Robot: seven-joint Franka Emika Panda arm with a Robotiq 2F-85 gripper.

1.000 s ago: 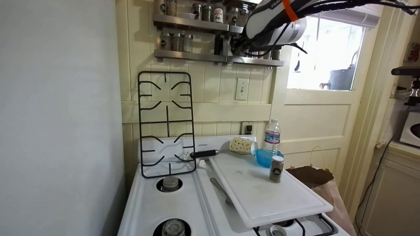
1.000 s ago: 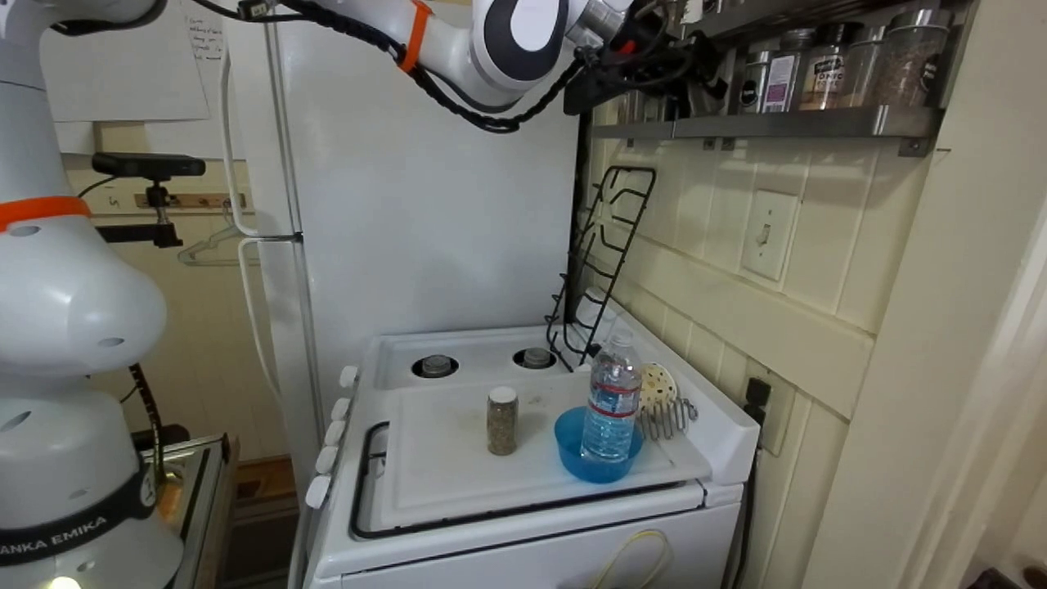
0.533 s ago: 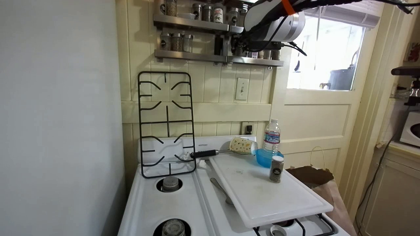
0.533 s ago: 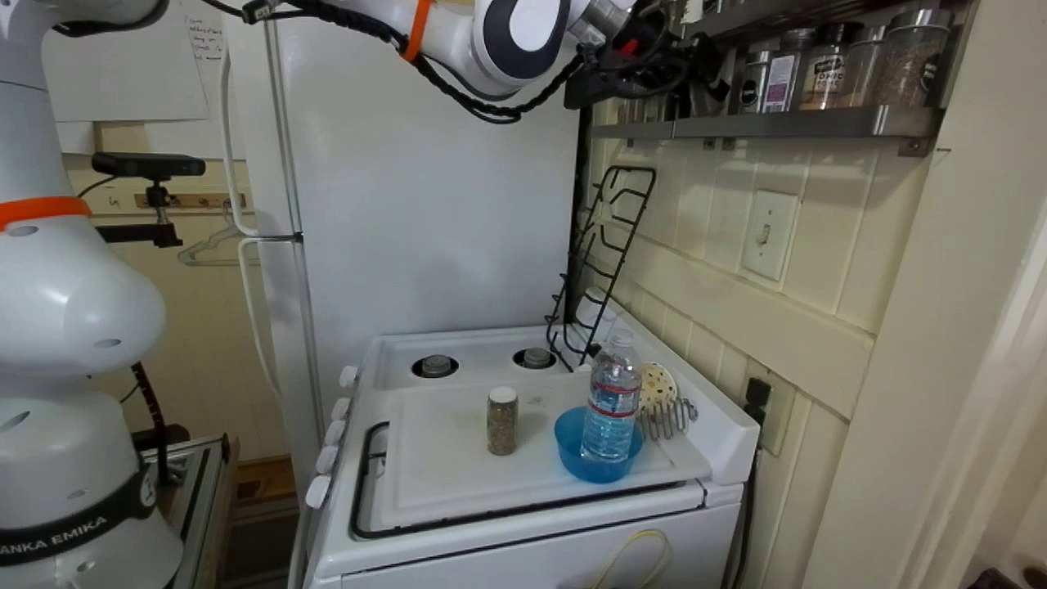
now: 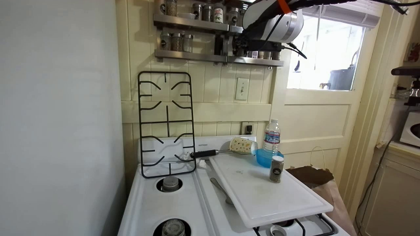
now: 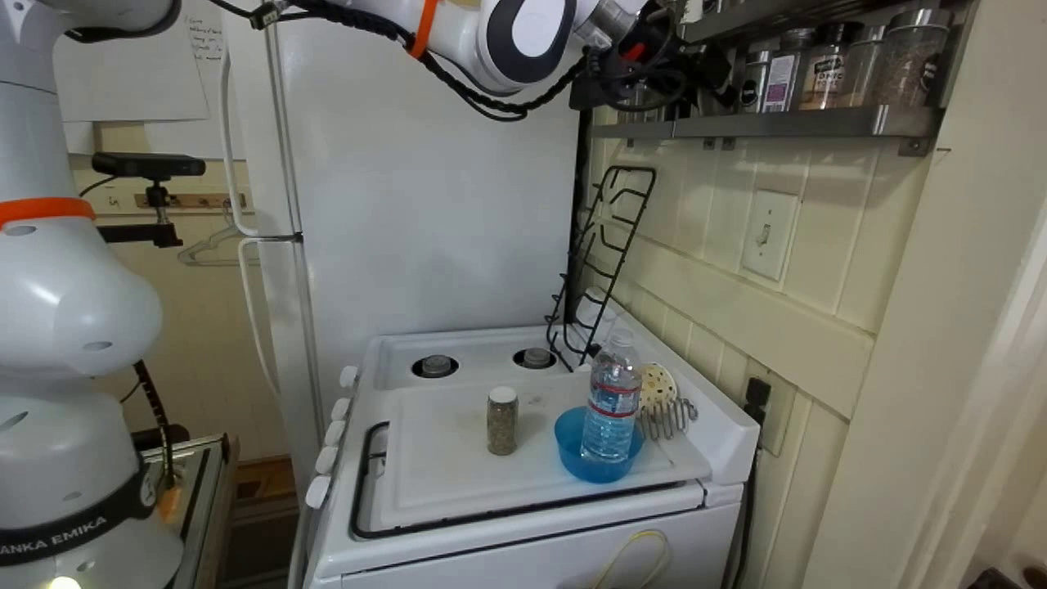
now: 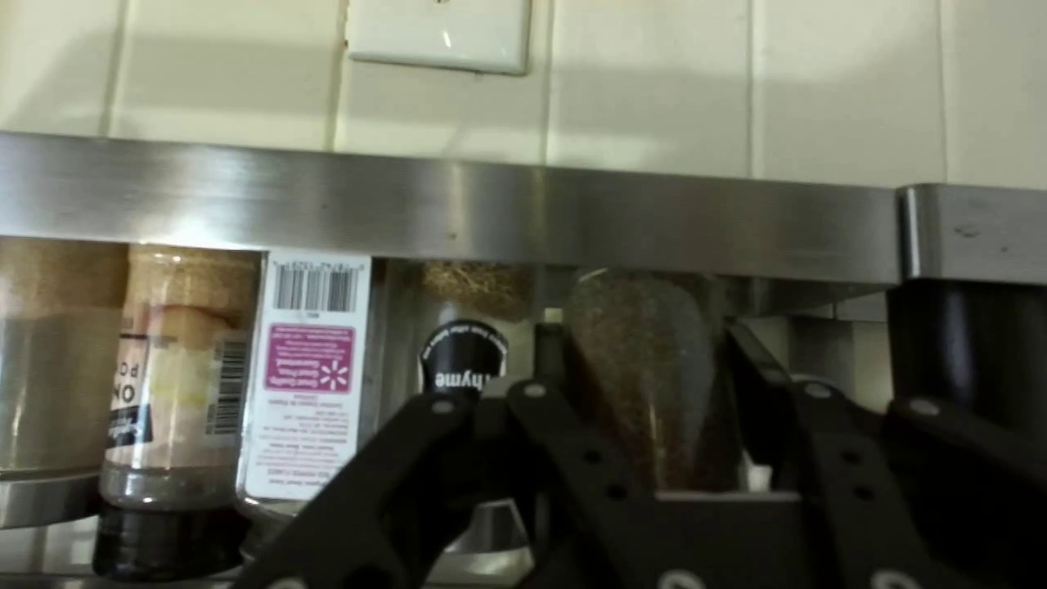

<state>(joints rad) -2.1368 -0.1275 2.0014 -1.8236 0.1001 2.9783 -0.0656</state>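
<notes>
Gripper [image 7: 650, 360]: black, at the front of the metal shelf [image 7: 368, 192], its two fingers apart and flanking a glass jar [image 7: 642, 327]; whether they press on the glass cannot be told. Its place at the shelf's front seems to suit a neighbour standing close alongside.
Fridge [image 6: 433, 188]: tall and white, past an end of the metal shelf.
Stove [image 5: 180, 205]: white, well below the metal shelf in both exterior views.
White board [image 5: 259, 196]: lies over part of the stove, well below the metal shelf, presumably to give a broad resting surface.
Burner grate [image 5: 167, 121]: black, leaning on end below the metal shelf, perhaps stood there to bare the burners [image 5: 170, 184].
Water bottle [image 5: 271, 137]: upright below the metal shelf, apparently inside a blue bowl [image 5: 263, 160], which may steady it.
Spice jar [image 5: 276, 168]: white-capped, upright on the white board, below the metal shelf.
Glass jar: reddish-brown contents, between the fingers at the metal shelf's front lip, shown upside down by the wrist view. Its base is too dark to judge, so whether it rests on the shelf or is raised stays unclear. The lip probably keeps jars from slipping off.
Thyme jar [image 7: 462, 352]: just beside the glass jar on the metal shelf, its label facing front, likely so the contents can be read.
</notes>
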